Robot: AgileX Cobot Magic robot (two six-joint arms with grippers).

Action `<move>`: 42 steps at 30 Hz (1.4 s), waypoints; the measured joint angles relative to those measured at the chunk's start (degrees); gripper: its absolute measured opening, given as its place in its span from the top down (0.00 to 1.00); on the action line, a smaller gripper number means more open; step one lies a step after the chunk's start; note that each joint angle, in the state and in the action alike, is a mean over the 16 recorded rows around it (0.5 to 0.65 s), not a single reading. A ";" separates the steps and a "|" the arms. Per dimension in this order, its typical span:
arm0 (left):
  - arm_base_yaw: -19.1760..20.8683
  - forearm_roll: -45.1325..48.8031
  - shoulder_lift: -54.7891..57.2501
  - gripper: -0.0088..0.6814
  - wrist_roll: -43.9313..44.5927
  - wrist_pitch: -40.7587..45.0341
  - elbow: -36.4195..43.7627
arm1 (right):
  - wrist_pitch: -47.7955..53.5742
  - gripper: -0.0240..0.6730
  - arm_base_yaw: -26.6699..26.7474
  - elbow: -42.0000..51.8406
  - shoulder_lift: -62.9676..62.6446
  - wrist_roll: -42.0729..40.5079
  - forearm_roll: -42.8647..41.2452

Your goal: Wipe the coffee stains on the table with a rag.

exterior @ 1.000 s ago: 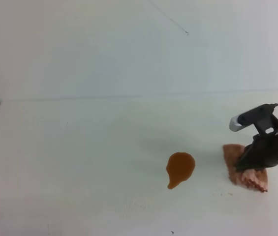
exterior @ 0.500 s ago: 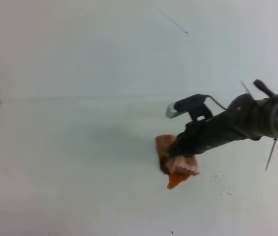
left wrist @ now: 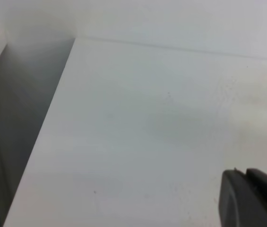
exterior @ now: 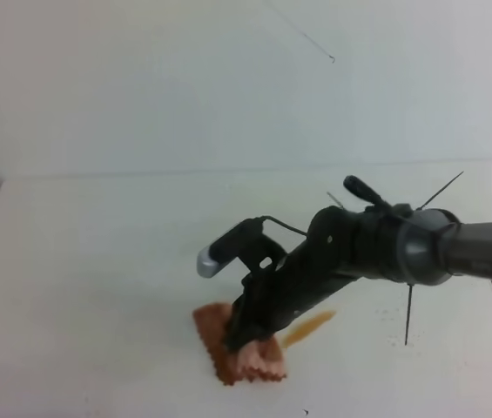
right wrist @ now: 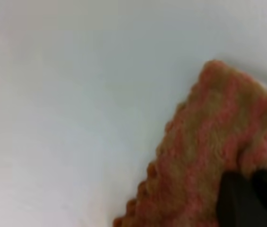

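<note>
While the rag (exterior: 244,347) lies flat on the table (exterior: 97,261) at front centre, only a thin orange-brown coffee streak (exterior: 308,328) shows just to its right — the rest is gone or hidden. The right gripper (exterior: 239,335) pinches the cloth, jaws pressed together on it. The left gripper (left wrist: 251,198) shows only its dark tips, seemingly together, well clear. Risk: a wet rag may smear coffee wider, or bunch under the jaws and skip the remaining streak.
</note>
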 joint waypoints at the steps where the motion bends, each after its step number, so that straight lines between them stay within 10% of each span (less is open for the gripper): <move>1: 0.00 0.00 0.00 0.99 0.00 0.00 0.00 | 0.96 0.97 -0.88 0.02 -0.41 2.06 -2.75; 12: 0.00 0.00 0.00 0.99 0.00 0.00 0.00 | 12.09 0.97 -18.00 0.19 -4.73 25.54 -33.20; 21: 0.00 0.00 0.00 0.99 0.00 0.00 0.00 | 15.31 0.97 -26.01 3.06 -6.55 31.89 -36.70; 42: 0.00 0.00 0.00 0.99 0.00 0.00 0.00 | 0.52 0.97 8.07 1.34 -6.20 25.08 -15.45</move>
